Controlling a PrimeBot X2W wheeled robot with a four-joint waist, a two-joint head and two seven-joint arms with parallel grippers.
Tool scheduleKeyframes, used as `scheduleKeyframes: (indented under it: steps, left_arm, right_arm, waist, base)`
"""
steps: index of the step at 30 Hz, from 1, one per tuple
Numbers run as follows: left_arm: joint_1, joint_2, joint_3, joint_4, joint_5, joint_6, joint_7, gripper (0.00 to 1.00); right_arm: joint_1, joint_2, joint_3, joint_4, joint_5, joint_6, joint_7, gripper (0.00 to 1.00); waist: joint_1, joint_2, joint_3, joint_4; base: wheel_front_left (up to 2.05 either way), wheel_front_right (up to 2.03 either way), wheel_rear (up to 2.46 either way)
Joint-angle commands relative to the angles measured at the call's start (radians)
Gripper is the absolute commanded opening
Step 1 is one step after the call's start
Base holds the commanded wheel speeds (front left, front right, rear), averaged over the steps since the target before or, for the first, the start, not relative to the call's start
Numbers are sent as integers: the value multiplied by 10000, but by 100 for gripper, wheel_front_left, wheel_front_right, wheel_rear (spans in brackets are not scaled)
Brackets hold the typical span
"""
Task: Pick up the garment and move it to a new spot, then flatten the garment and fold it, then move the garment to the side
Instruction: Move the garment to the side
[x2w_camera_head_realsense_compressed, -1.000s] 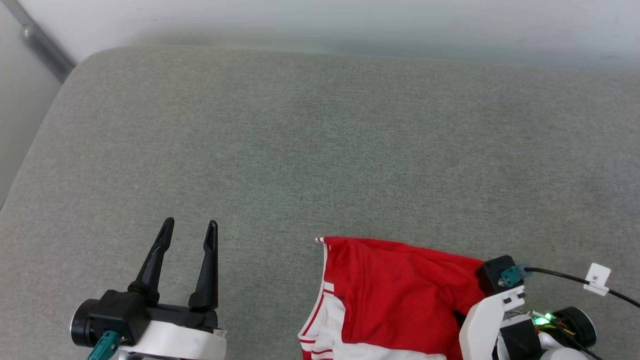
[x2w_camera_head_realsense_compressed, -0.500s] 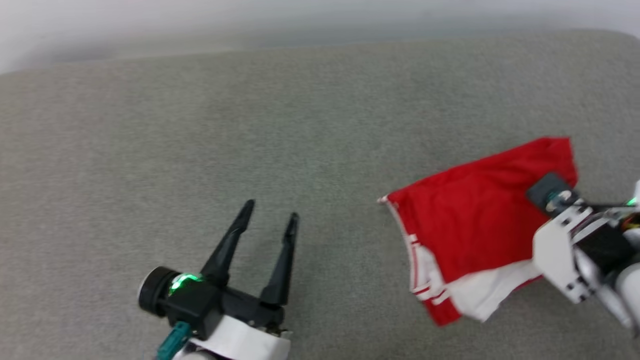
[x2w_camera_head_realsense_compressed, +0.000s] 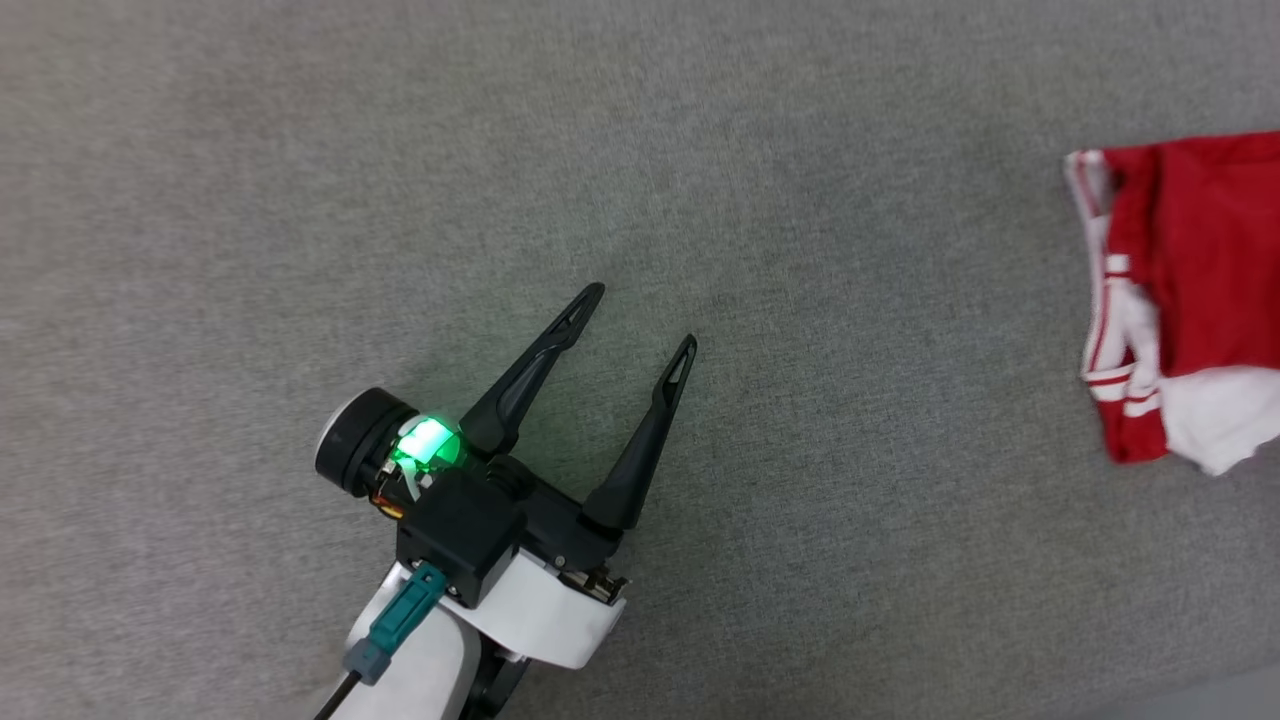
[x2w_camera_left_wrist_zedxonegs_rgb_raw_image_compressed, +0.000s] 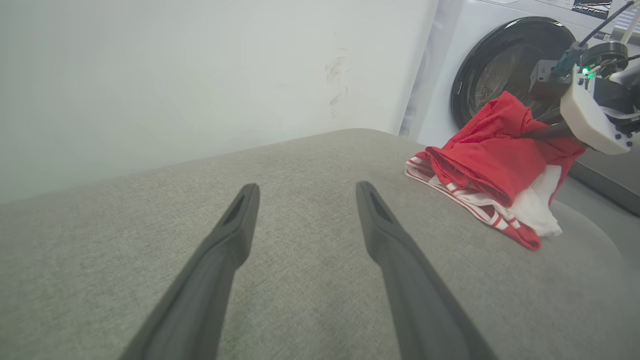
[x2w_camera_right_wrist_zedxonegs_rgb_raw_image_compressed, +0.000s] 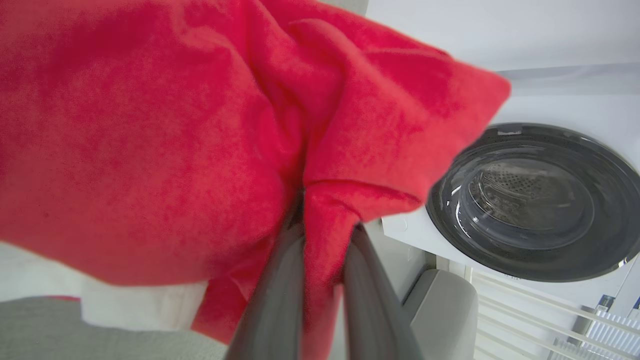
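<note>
garment (x2w_camera_right_wrist_zedxonegs_rgb_raw_image_compressed: 150, 125) pinched in right tool (x2w_camera_right_wrist_zedxonegs_rgb_raw_image_compressed: 327, 215), washer (x2w_camera_right_wrist_zedxonegs_rgb_raw_image_compressed: 535, 200) behind

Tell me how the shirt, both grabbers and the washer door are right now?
shirt: bunched up, one end lifted, the other end resting on the grey cushion.
left gripper: open, empty.
right gripper: shut on the shirt.
washer door: looks shut.
</note>
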Motion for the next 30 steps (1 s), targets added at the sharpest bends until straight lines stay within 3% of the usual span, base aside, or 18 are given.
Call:
scheduleKeyframes:
  steps: [1, 9, 19, 20, 21, 22, 30]
  left_arm:
    - [-134, 57, -34, -59, 9, -15, -21, 100]
    - [-618, 339, -268, -164, -19, -15, -21, 100]
    - [-789, 293, -344, -81, -128, -15, -21, 100]
    - [-771, 263, -307, -74, -136, -15, -21, 100]
    - [-735, 222, -263, -62, -151, -15, -21, 100]
    - [-682, 194, -213, -49, -166, -15, -21, 100]
    - [36, -213, 745, 121, -356, -5, -21, 100]
  right_arm:
    - [-69, -100, -101, 115, -105, -16, -117, 0]
    - [-105, -435, -1369, 2105, -380, -18, -1538, 0]
    - [-266, 369, -3037, 3268, -1429, -18, -2738, 0]
    - [-294, 413, -3192, 3292, -1552, -18, -2841, 33]
    - [-316, 467, -3348, 3345, -1677, -18, -2847, 95]
    - [-313, 539, -3404, 3352, -1781, -18, -2887, 100]
    - [-794, 1510, -3718, 2625, -2061, -16, -3608, 100]
  waist:
    - [-1, 0, 573, -325]
    - [-1, 0, 1188, -232]
    - [-1, 0, 1217, 152]
    - [-1, 0, 1159, 188]
    - [-1, 0, 1078, 218]
    - [-1, 0, 981, 241]
    - [-1, 0, -575, 359]
  base:
    - [0, 0, 0]
    - [0, 0, 0]
    - [0, 0, 0]
    - [0, 0, 0]
    - [0, 0, 0]
    - [0, 0, 0]
    - [0, 0, 0]
